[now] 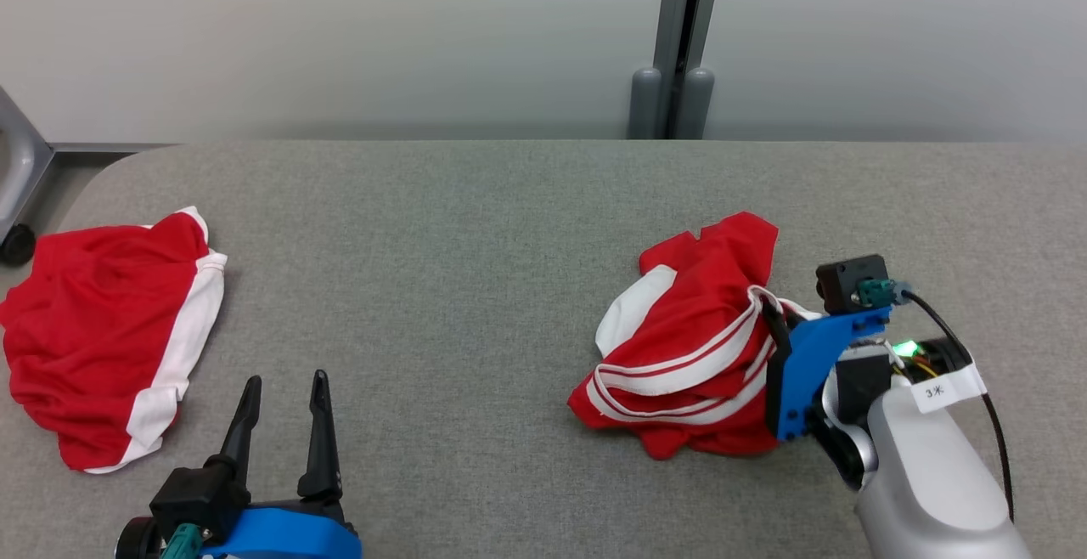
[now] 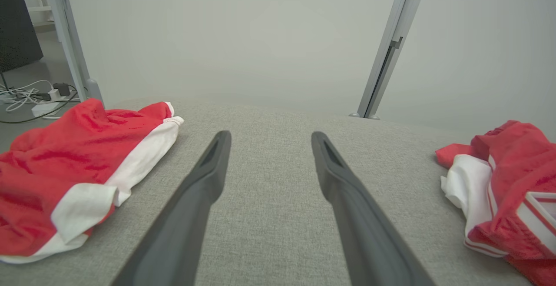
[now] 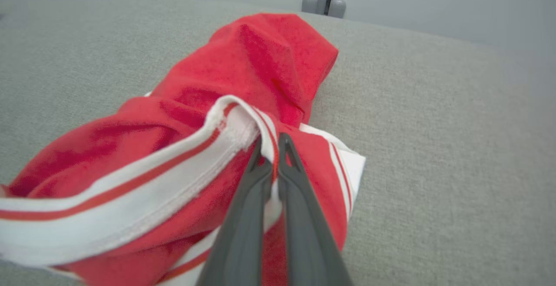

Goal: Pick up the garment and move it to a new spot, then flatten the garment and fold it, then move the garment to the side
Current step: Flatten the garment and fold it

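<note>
While on grey tbl [image 1: 475,287] — garment [image 1: 688,347], pale wall [image 1: 340,32]

Two red cloth garments lie on one grey fabric-covered table [image 1: 475,228]: one crumpled red garment with white striped bands [image 1: 688,347] and one flatter red garment with plain white trim [image 1: 102,330]. There are two grippers, the left gripper [image 1: 286,378] and the right gripper [image 3: 272,140] (two long dark fingers apiece, four in all). One grey metal upright post [image 1: 679,32] stands behind, with two rounded grey feet [image 1: 645,100].
</note>
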